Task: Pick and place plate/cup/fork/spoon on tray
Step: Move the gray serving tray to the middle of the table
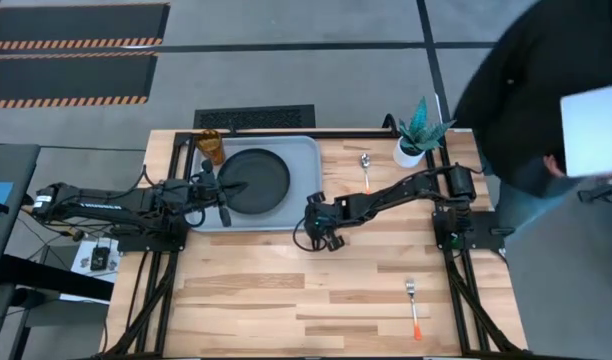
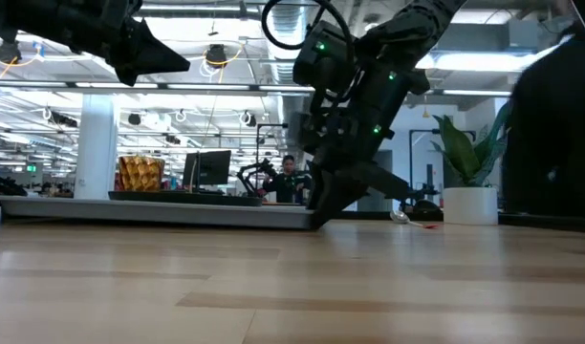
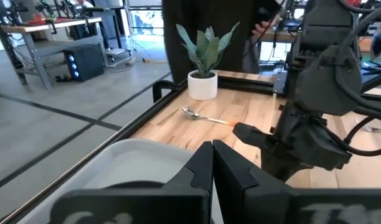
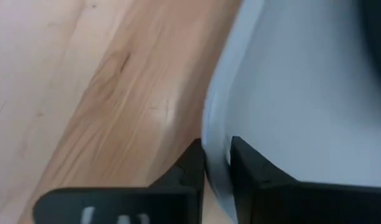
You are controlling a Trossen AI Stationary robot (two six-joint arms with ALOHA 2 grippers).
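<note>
The grey-blue tray point(image 1: 308, 150) lies at the table's far left with the black plate point(image 1: 258, 180) on it and the amber cup point(image 1: 210, 146) in its far left corner. My left gripper point(image 1: 224, 192) is shut and empty, held above the plate's left part. My right gripper point(image 1: 317, 207) is shut on the tray's right rim. The spoon point(image 1: 366, 168) lies on the table right of the tray, and also shows in the left wrist view point(image 3: 200, 116). The fork point(image 1: 413, 305) lies near the table's near right edge. My right gripper pinches the tray's right rim point(image 4: 215, 146), close to the near right corner, between its two fingers, one finger point(image 4: 192, 167) outside the tray and one point(image 4: 256, 169) inside. The fingers come from above, slanting down from the right. The tray rests flat on the table point(image 2: 178, 212).
A white pot with a green plant point(image 1: 416, 140) stands at the far right, beyond the spoon. A person in dark clothes point(image 1: 531, 90) stands past the table's far right corner. Bare wood lies across the table's middle and near part.
</note>
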